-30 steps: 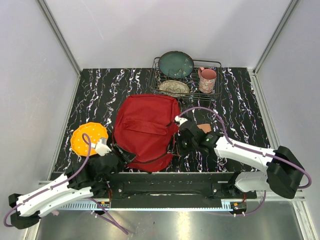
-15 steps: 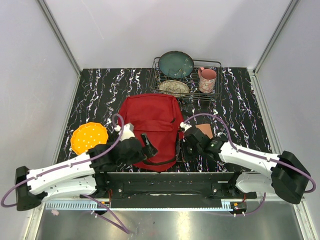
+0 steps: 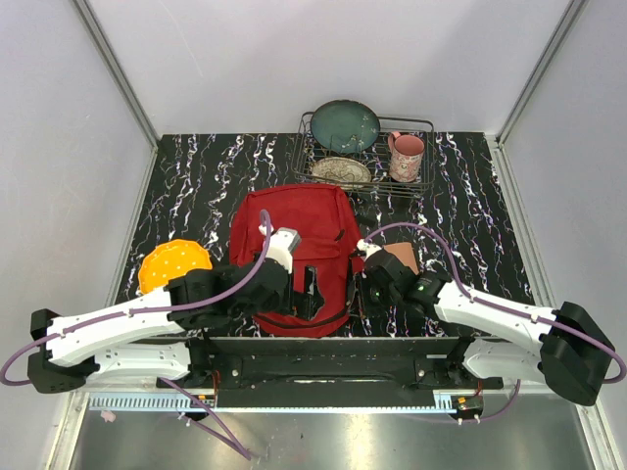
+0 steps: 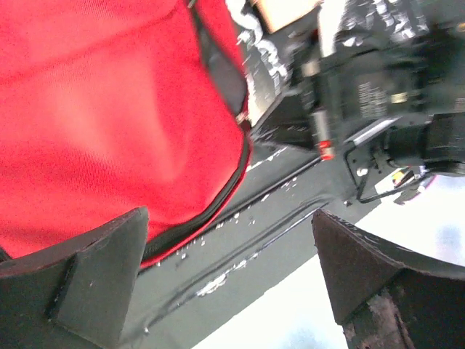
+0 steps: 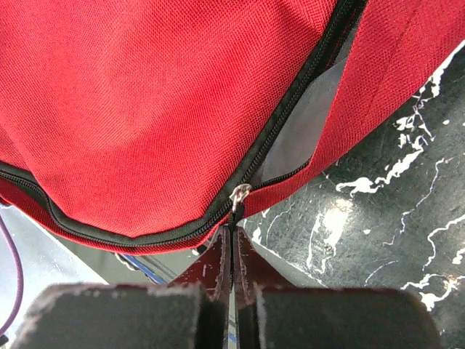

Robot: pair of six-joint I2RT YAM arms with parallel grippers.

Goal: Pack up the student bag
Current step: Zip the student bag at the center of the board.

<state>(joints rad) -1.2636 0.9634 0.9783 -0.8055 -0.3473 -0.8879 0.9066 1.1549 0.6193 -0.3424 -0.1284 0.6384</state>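
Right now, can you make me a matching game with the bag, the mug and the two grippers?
Things:
1. student bag
2. mug
3. left gripper
4. right gripper

Colour or state:
A. open
B. pink
C. shut on the zipper pull
D. red

Pairs: 1-D, 2-B, 3-A, 4-C
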